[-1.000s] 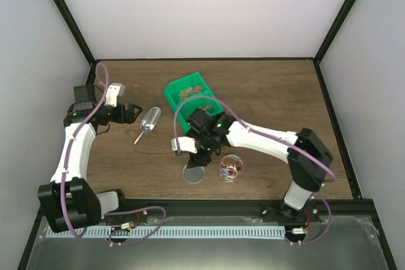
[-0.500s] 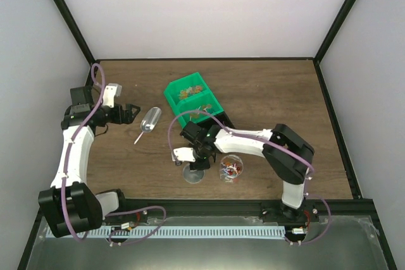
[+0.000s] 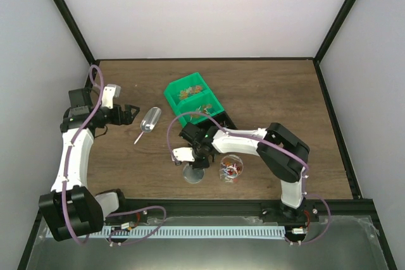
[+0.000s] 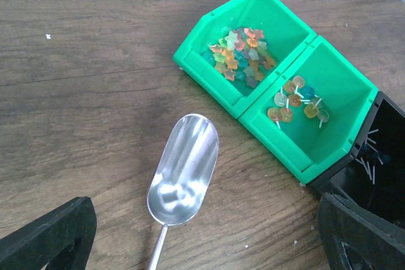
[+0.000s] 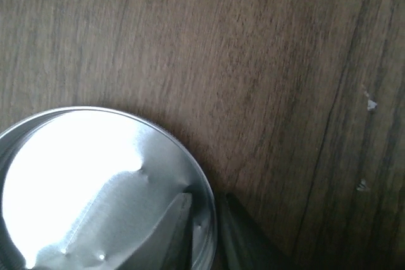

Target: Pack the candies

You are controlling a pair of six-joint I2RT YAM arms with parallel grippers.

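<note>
My right gripper (image 5: 212, 219) was clamped on the lid (image 5: 82, 175) at its thin rim, and my left gripper (image 3: 131, 112) was wide apart. The candies (image 4: 240, 55) looked light and slippery, best scooped rather than pinched.

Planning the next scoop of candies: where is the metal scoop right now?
Top view: the scoop lies on the table left of centre, between the left gripper and the green bin, touching neither.

**Cropped and Unclear**

Right wrist view: the metal lid (image 5: 95, 188) runs off the left and bottom edges, and only blurred tips of the right tool (image 5: 207, 222) show. Left wrist view: the scoop (image 4: 183, 169) handle and the black bin (image 4: 386, 150) are cropped.
</note>
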